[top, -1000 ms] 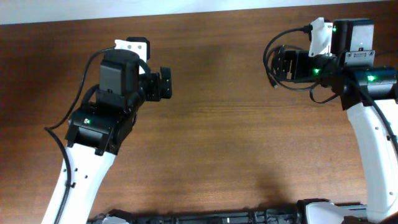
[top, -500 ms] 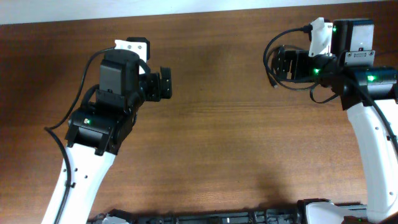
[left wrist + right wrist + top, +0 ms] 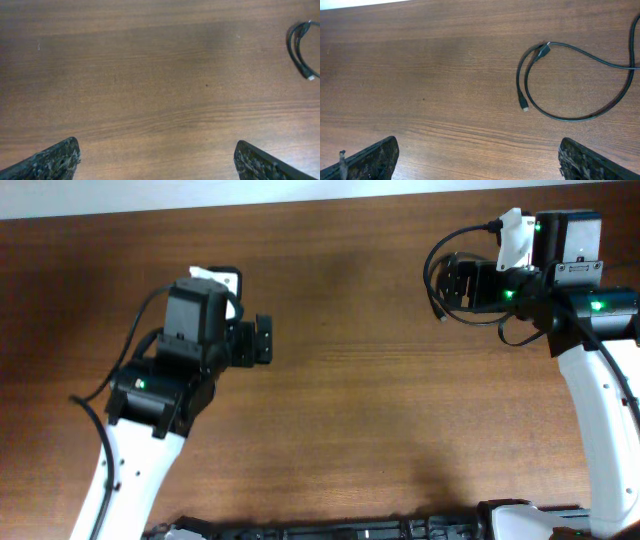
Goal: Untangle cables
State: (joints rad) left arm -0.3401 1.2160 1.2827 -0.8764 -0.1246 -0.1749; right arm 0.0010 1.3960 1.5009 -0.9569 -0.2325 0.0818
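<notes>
One thin black cable [image 3: 555, 116] lies in a loose loop on the wooden table, with a small plug [image 3: 524, 107] at one end and a second plug [image 3: 542, 50] crossing the loop. In the overhead view the cable [image 3: 429, 275] lies just left of my right gripper [image 3: 452, 283], partly hidden under it. In the left wrist view the cable [image 3: 295, 47] shows far off at the top right. My right gripper [image 3: 477, 159] is open and empty. My left gripper [image 3: 157, 159] is open and empty over bare wood, well left of the cable [image 3: 262, 340].
The table's far edge [image 3: 320, 200] runs along the top with a pale wall strip beyond it. Dark equipment [image 3: 330, 530] lines the near edge. Thicker black wires [image 3: 520, 330] hang on the right arm.
My left arm has moved a little toward the near side, its gripper still open. The right arm and the cable have not moved.
</notes>
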